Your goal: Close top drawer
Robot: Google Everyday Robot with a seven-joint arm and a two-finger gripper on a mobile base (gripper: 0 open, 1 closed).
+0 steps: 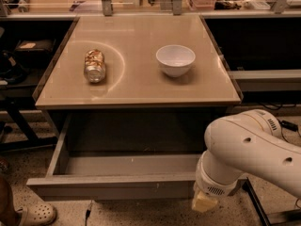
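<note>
The top drawer (113, 186) stands pulled out beneath the surface (136, 86), and my end effector (204, 202) sits by the right end of its front, whether open or closed I cannot tell.

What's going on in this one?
A white robot arm reaches down to the right end of the top drawer, its gripper low beside the drawer front; contact cannot be told. The drawer stands pulled wide open, not yet closed. A can lying on its side and a white bowl sit on the counter above.

Speckled floor (141, 215) under a glossy beige table (136, 86).
</note>
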